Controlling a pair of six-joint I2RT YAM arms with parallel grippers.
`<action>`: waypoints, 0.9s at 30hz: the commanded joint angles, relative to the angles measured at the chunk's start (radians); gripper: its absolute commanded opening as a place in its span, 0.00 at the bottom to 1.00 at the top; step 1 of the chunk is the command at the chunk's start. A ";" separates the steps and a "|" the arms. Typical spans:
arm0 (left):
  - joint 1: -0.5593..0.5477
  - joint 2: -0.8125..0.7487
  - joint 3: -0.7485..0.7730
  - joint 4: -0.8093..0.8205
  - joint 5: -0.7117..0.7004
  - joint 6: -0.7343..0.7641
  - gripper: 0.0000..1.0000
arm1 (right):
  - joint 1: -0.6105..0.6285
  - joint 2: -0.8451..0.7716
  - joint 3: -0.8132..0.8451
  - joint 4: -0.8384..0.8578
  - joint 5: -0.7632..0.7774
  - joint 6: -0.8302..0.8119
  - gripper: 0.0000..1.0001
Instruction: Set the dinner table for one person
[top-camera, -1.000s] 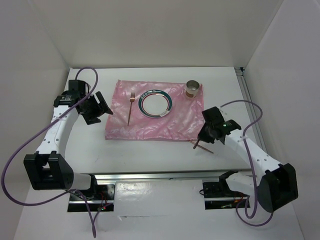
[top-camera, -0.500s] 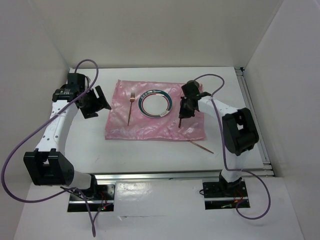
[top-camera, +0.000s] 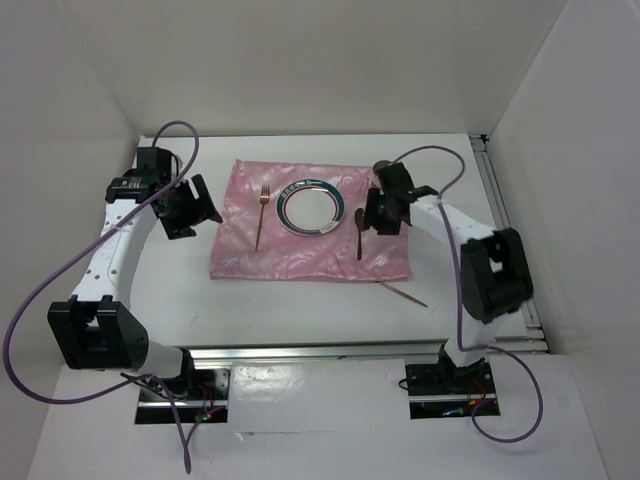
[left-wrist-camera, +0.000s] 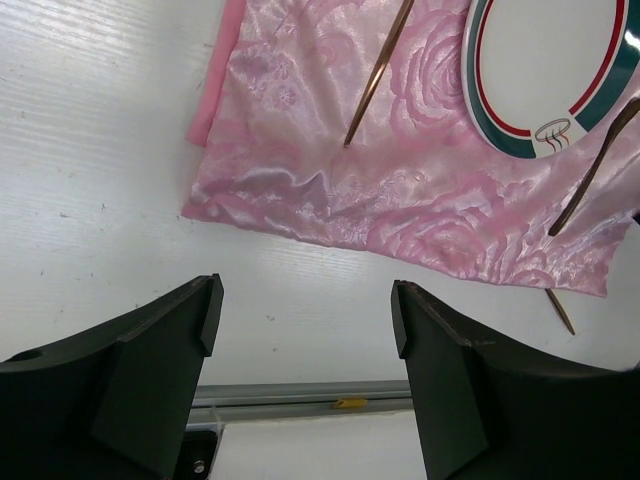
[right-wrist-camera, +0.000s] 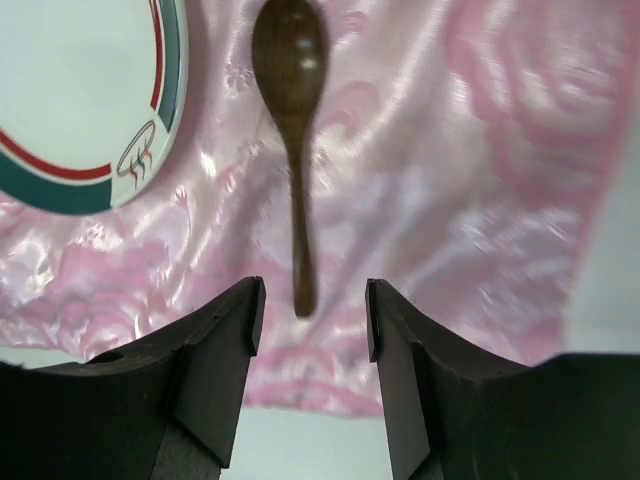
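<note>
The white dinner table (top-camera: 170, 290) carries a pink placemat (top-camera: 300, 250). On the mat lie a round plate (top-camera: 312, 208), a copper fork (top-camera: 261, 215) to its left and a dark spoon (top-camera: 360, 235) to its right. My right gripper (top-camera: 375, 218) hovers open above the mat by the spoon. In the right wrist view the spoon (right-wrist-camera: 293, 150) lies free, its handle end just ahead of the gripper (right-wrist-camera: 310, 330), beside the plate (right-wrist-camera: 70, 90). My left gripper (top-camera: 195, 210) is open and empty over the table left of the mat; the left wrist view (left-wrist-camera: 305, 320) shows it too.
A thin copper utensil (top-camera: 402, 292) lies on the bare table just off the mat's near right corner. The right arm covers the mat's far right corner. The silver rail (left-wrist-camera: 300, 400) runs along the near edge. White walls close the back and sides.
My right gripper carried the spoon from the near right of the table onto the mat, laid it right of the plate and opened. The left gripper barely moved.
</note>
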 joint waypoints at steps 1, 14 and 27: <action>-0.004 0.002 0.032 0.000 0.015 0.015 0.86 | -0.037 -0.213 -0.122 -0.003 0.057 0.010 0.57; -0.004 -0.011 0.021 0.022 0.049 0.015 0.86 | -0.072 -0.477 -0.570 0.060 -0.029 0.128 0.67; -0.004 -0.031 -0.020 0.045 0.058 -0.003 0.86 | 0.116 -0.324 -0.530 0.043 0.013 0.105 0.70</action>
